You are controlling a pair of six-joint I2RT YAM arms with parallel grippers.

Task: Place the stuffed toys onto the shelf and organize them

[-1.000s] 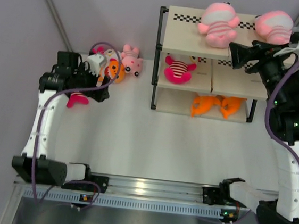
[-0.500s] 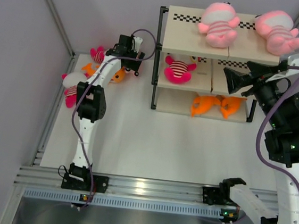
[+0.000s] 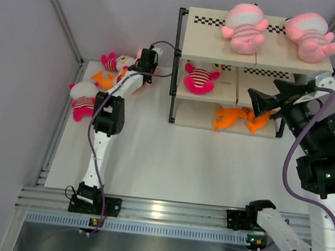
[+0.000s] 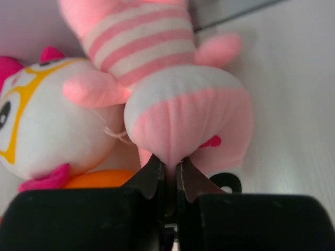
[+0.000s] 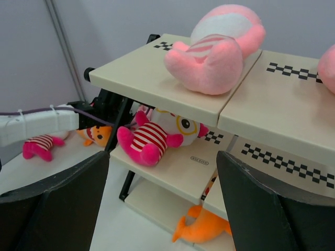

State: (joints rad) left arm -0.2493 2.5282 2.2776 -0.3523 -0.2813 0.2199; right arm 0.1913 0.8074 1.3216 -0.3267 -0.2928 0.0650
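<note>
A pale pink striped toy (image 4: 183, 104) is pinched at its head by the left gripper (image 4: 171, 166) — jaws clamped on a fold of plush — on the table (image 3: 170, 156), left of the shelf (image 3: 215, 43), pressed against a white-faced hot-pink toy (image 4: 47, 125). The right gripper (image 5: 162, 172) is held wide apart, facing the shelf's middle tier.

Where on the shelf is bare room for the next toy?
Top board's left end, beside the two pale pink toys, is bare. So is the middle tier right of the hot-pink toy. Bottom tier is most crowded: two orange fish, left end free.
</note>
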